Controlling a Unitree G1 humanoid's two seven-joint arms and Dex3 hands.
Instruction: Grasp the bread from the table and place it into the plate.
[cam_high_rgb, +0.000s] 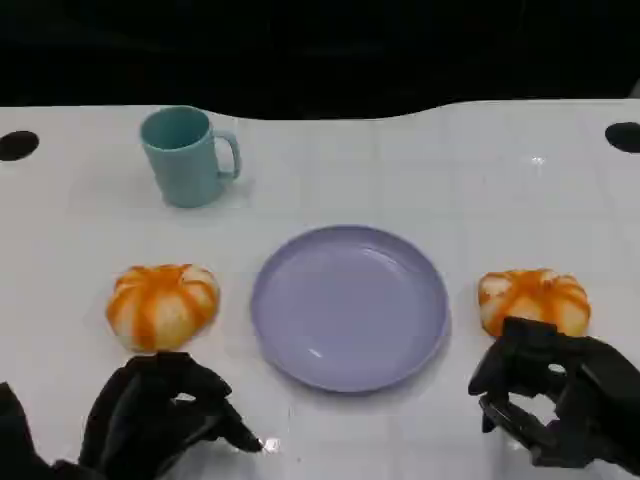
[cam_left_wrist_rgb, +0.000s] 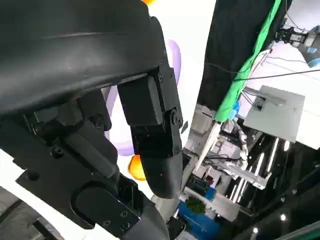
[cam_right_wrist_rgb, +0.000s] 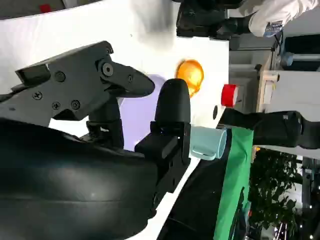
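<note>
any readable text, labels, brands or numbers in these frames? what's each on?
None readable.
Teal ceramic mug, lilac round plate and both orange-striped bread rolls: no print.
Blue patch on a person's white sleeve: too blurred to read.

bright, even overhead light, your views mostly sharp

you get small glare spots on the white table (cam_high_rgb: 537, 160) and plate (cam_high_rgb: 300, 345), soft shadows under things, and blurred close-up hand shells in both wrist views.

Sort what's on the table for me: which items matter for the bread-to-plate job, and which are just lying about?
For the job:
- left bread
- right bread
- purple plate, between them, nothing on it
- left hand and right hand, neither holding anything

Lying about:
- teal mug, at the far left
</note>
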